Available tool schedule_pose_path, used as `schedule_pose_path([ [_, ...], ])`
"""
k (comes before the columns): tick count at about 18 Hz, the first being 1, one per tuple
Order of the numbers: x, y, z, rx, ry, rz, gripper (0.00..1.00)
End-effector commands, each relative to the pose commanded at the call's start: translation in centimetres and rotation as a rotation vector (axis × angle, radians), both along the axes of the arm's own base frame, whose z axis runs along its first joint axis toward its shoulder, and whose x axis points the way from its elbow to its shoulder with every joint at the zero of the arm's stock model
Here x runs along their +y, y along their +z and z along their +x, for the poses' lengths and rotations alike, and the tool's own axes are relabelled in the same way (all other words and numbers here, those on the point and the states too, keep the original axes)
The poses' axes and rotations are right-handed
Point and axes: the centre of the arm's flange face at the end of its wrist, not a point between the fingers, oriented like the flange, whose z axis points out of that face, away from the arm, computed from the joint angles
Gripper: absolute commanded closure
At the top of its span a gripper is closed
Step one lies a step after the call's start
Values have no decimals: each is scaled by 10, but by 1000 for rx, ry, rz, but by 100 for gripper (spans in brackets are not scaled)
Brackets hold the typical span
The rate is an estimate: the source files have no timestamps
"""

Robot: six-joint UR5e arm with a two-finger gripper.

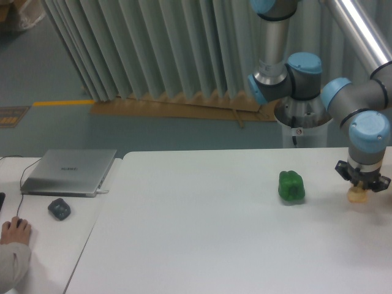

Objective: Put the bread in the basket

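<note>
The bread (pixel 357 196), a small pale tan lump, is over the far right of the white table (pixel 202 233). My gripper (pixel 361 187) points straight down over it, with its dark fingers on either side of the bread's top, shut on it. The bread is well above the table surface. The upper part of the bread is hidden by the fingers. The basket is out of view.
A glossy green bell pepper (pixel 291 186) stands on the table to the left of the gripper. On a second table at the left lie a closed laptop (pixel 69 171), a dark small object (pixel 59 209) and a person's hand on a mouse (pixel 15 231).
</note>
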Motion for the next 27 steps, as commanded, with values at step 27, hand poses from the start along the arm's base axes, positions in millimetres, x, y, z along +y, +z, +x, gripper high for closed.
schedule_pose_path([
  [27, -120, 45, -154, 89, -475, 246, 78],
])
